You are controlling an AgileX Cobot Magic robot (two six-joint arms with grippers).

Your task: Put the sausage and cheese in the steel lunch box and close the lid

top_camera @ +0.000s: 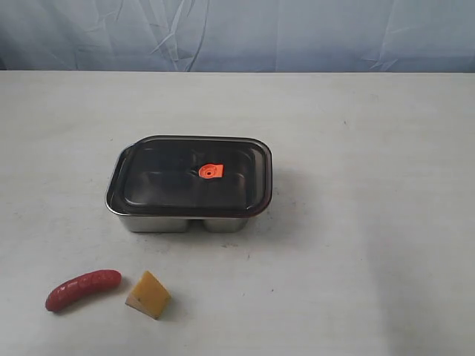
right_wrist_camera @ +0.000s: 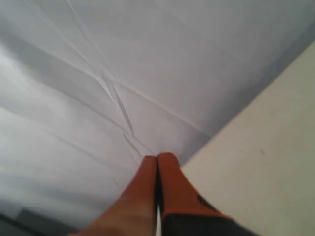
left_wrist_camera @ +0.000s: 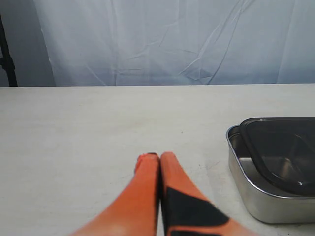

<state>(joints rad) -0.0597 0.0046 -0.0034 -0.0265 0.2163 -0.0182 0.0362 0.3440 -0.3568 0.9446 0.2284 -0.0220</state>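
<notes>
Exterior view: the steel lunch box (top_camera: 159,222) sits at frame centre with the lid (top_camera: 178,178) resting on it, so the lid likely must come off first. Lower left, the sausage (top_camera: 82,288) and cheese (top_camera: 149,294) lie apart on the tabletop (top_camera: 356,259). Both the left gripper (left_wrist_camera: 158,157) and right gripper (right_wrist_camera: 157,157) are pressed together, empty.

White table (top_camera: 371,259); creased pale backdrop (top_camera: 297,33)

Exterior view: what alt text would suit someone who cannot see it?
A steel lunch box sits on a pale table with its dark translucent lid, orange valve at the centre, resting on top. Nearer the camera, a red sausage and a yellow cheese wedge lie side by side, sausage on the left. No robot arm shows.
</notes>
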